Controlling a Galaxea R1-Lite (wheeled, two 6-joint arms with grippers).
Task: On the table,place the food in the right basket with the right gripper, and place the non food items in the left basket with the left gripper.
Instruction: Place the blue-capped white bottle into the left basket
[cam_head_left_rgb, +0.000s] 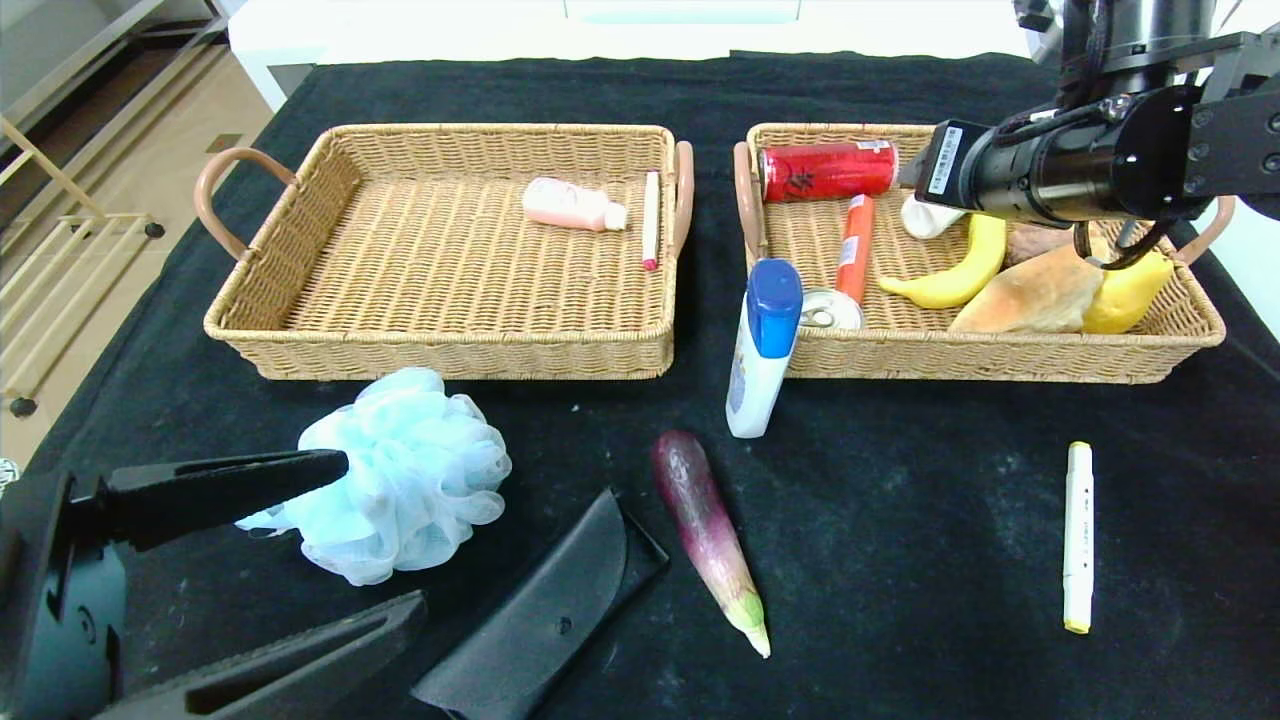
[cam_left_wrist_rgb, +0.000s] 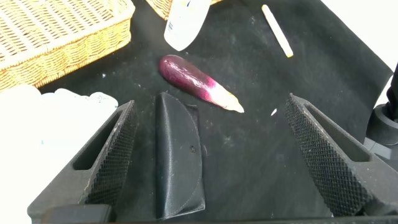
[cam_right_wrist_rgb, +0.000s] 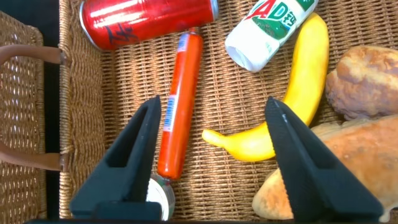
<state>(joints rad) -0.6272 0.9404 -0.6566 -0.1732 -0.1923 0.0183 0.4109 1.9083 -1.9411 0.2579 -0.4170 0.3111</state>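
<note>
The right gripper (cam_right_wrist_rgb: 211, 155) hung over the right basket (cam_head_left_rgb: 1000, 355), fingers spread and holding nothing — the orange sausage stick (cam_right_wrist_rgb: 179, 106) lay on the wicker just beside 1 finger. The left gripper (cam_left_wrist_rgb: 214, 155) sat wide apart near the table's (cam_head_left_rgb: 900, 500) front-left edge, over the glasses case (cam_left_wrist_rgb: 179, 162) — pouf (cam_head_left_rgb: 400, 490) alongside. The eggplant (cam_head_left_rgb: 708, 535) rested on the cloth.
</note>
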